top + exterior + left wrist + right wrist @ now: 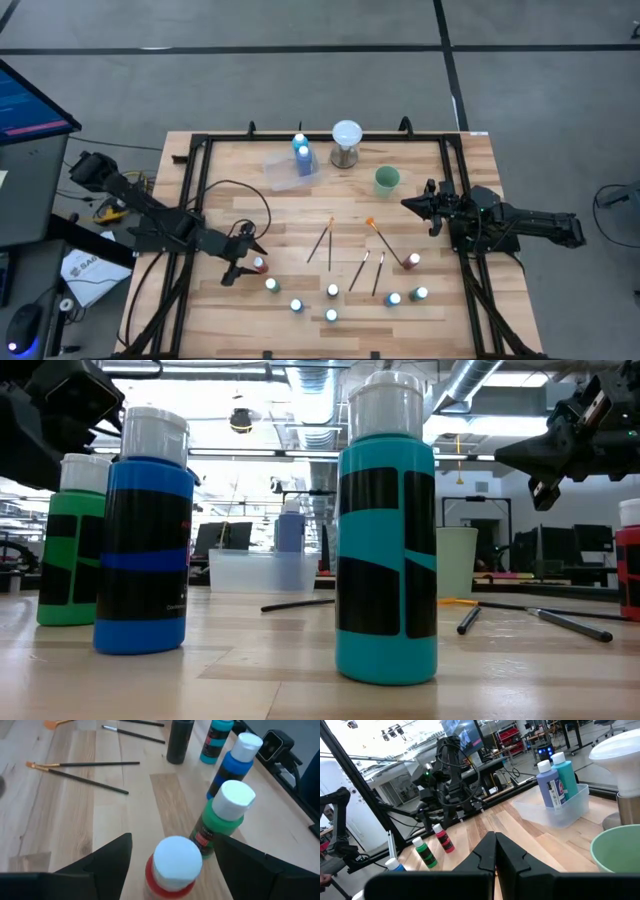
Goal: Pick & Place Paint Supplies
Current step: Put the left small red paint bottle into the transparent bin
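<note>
Poised over the white-capped red paint bottle [172,867] on the wooden table [400,220]: left gripper [170,857], jaws wide and empty, straddling the cap, green white-capped bottle [222,817] just beside. Best lowered straight before closing, clear of that neighbour. Waiting well apart from the red bottle: right gripper [412,204], shut, empty.
</note>
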You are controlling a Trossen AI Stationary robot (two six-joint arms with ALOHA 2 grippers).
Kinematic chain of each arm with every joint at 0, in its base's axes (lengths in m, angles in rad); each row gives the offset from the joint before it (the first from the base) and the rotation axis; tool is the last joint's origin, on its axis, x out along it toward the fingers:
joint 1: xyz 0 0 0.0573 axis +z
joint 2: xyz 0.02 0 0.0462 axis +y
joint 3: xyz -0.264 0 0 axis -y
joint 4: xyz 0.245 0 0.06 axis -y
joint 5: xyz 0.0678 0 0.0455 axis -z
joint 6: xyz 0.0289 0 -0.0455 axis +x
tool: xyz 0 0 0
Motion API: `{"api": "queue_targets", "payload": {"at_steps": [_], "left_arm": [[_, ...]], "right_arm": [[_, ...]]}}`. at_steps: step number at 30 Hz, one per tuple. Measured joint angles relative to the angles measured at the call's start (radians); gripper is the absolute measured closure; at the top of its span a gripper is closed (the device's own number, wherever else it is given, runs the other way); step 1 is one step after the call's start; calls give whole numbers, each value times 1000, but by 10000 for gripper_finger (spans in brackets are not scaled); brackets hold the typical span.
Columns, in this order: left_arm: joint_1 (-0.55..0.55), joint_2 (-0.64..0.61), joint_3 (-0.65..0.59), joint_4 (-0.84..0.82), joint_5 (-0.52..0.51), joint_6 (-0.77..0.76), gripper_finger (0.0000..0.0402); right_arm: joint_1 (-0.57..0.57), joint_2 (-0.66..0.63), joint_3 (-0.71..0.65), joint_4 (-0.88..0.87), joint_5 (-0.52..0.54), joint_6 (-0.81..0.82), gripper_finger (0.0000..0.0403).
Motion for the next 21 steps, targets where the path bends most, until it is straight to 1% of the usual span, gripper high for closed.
{"api": "queue_targets", "payload": {"at_steps": [3, 9, 14, 17, 21], "left_arm": [[0, 6, 0, 14, 0, -3, 156], [0, 7, 0, 12, 2, 0, 227], [0, 12, 0, 15, 2, 0, 275], [0, 24, 2, 25, 0, 0, 289], [0, 24, 3, 26, -33, -6, 284]], "right_arm": [[0, 0, 0, 0, 0, 0, 403], [0, 0, 0, 0, 0, 0, 403], [0, 0, 0, 0, 0, 0, 403], [0, 0, 0, 0, 0, 0, 403], [0, 0, 0, 0, 0, 0, 403]]}}
